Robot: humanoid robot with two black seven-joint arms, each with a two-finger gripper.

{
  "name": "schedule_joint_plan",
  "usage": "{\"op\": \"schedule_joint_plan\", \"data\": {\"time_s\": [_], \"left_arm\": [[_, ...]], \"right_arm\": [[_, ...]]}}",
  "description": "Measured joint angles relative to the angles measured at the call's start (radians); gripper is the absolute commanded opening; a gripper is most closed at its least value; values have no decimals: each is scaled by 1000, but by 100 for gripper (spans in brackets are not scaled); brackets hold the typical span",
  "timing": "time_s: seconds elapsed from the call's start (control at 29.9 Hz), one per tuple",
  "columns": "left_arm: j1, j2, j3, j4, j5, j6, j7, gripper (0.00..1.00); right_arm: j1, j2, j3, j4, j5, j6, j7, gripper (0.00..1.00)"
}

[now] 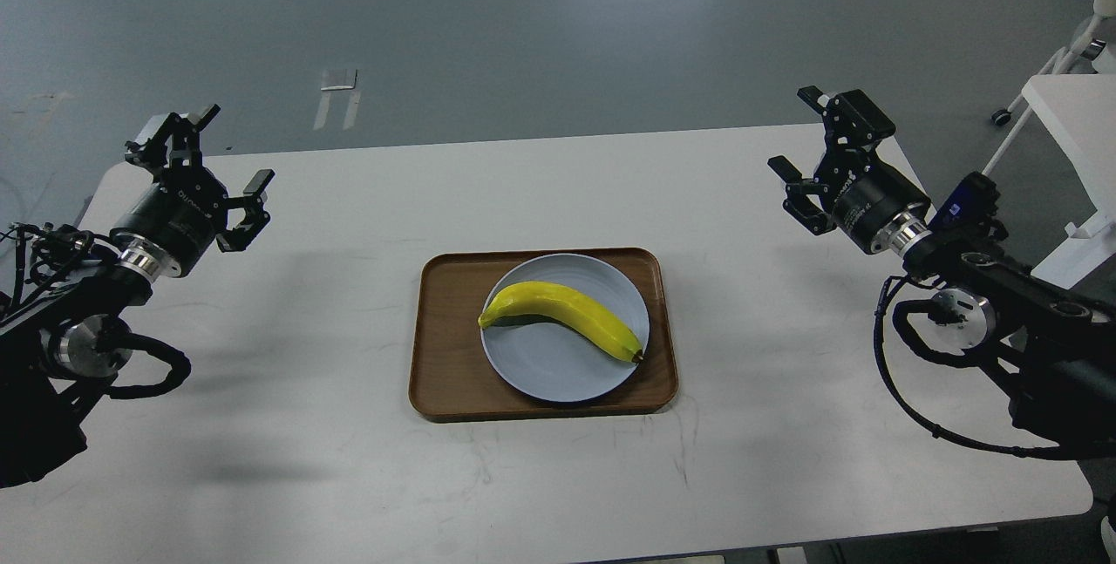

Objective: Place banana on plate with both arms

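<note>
Just 1 banana (pixel 562 318), 1 plate (pixel 540 372)

Two black robot arms: the left arm (pixel 78 320) and right arm (pixel 1011 285) each carry a silver wrist ring, round silver joint cap, looping black cables and a black clawed gripper; a blue patch marks the right.
</note>
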State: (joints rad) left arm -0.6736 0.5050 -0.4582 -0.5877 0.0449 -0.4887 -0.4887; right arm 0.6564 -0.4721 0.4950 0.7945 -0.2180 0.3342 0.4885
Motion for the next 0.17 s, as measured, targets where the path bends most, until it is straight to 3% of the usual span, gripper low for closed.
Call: {"op": "schedule_joint_plan", "data": {"time_s": [0.17], "left_arm": [[5,-15,2,3,2,0,0,98]], "right_arm": [[-61,-6,35,1,40,118,0,100]]}}
